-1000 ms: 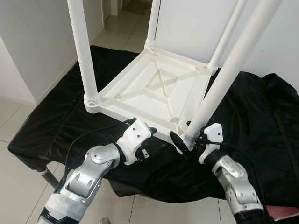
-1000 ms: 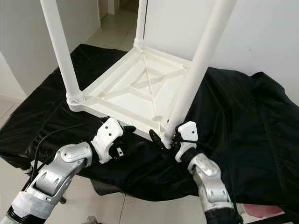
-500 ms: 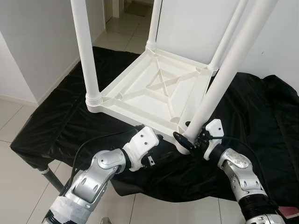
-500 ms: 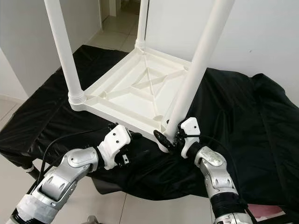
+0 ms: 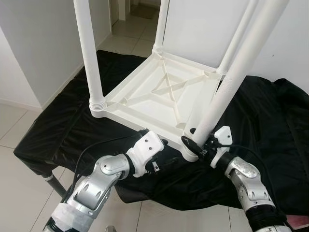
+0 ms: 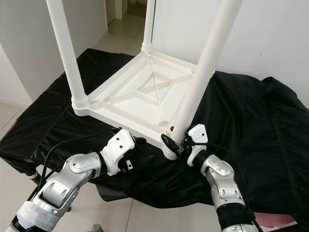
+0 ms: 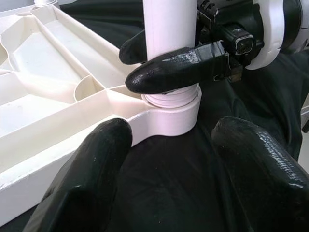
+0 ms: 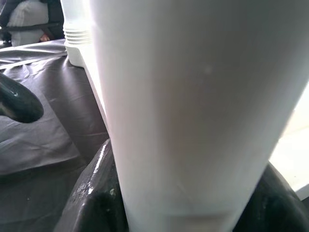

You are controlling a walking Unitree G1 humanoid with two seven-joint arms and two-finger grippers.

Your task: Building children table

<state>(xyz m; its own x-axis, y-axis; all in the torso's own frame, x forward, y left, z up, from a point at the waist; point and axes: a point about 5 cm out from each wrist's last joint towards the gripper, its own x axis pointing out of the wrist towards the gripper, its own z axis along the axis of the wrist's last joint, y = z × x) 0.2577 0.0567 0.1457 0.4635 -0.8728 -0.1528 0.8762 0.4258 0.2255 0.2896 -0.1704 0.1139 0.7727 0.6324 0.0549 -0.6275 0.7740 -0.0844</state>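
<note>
Left end effector (image 7: 164,159) fingers apart, empty, hovered beside near edge of upturned white plastic children's table top (image 5: 159,99), which lay on black-draped bench (image 5: 63,130). Three white tubular legs already stood in corner sockets. Right end effector (image 5: 197,146) clamped on base of near-right white tubular leg (image 5: 227,87), at its socket. Judgement: keep leg upright, press straight down; left should steady frame against sliding.

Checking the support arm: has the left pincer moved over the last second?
Yes. The left pincer moved right along the tabletop's near edge toward the corner socket.
</note>
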